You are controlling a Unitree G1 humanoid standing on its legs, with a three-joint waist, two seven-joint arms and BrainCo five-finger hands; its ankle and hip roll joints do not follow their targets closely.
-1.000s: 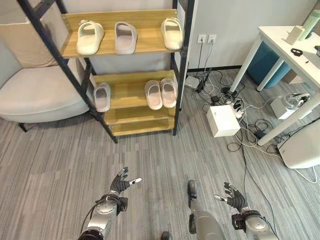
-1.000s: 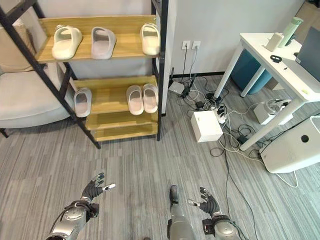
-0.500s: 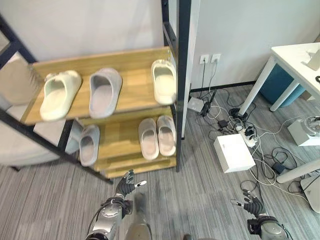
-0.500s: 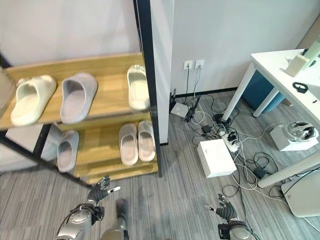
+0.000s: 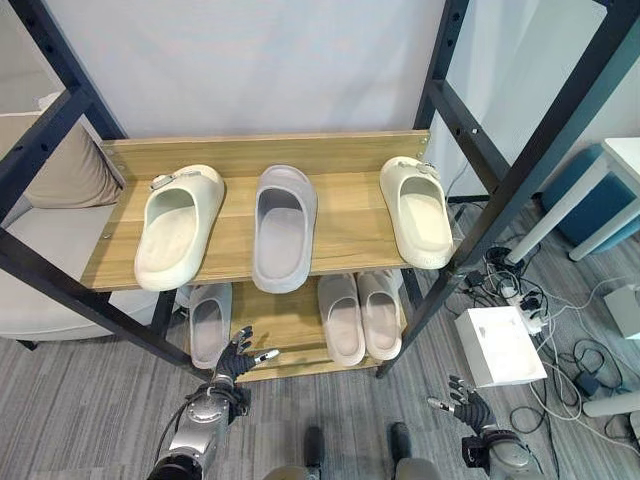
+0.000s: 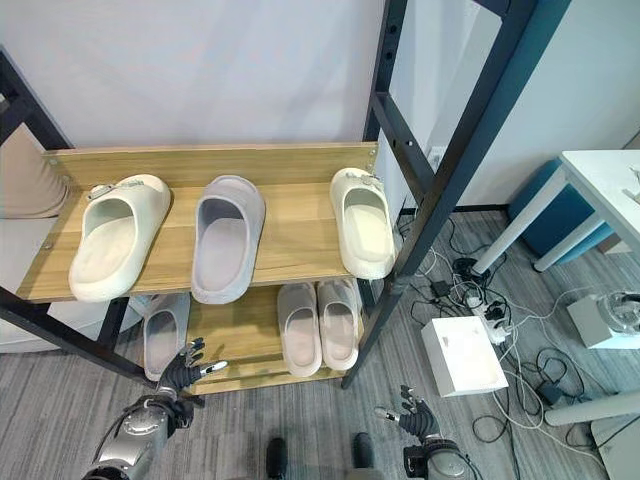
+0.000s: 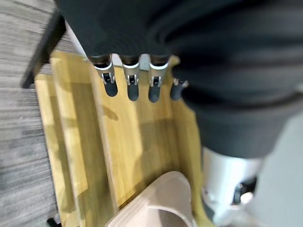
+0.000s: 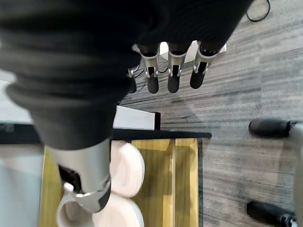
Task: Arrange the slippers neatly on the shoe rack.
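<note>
A wooden shoe rack (image 5: 350, 225) with black posts stands right before me. Its upper shelf holds a cream slipper (image 5: 178, 224) at the left, a grey slipper (image 5: 283, 225) in the middle and a second cream slipper (image 5: 416, 209) at the right. On the lower shelf lie a lone grey slipper (image 5: 209, 321) and a pale pink pair (image 5: 360, 313) side by side. My left hand (image 5: 235, 356) hangs open low in front of the lower shelf, holding nothing. My right hand (image 5: 468, 404) is open over the floor at the lower right, also without anything in it.
A beige armchair (image 5: 50, 215) sits left of the rack. To the right, a white box (image 5: 498, 346), a power strip and tangled cables (image 5: 520, 300) lie on the grey floor beside a white table's legs (image 5: 565, 205).
The camera has moved closer to the rack and the whole scene has shifted; the rack now looms larger. Both hands stay open and low.
</note>
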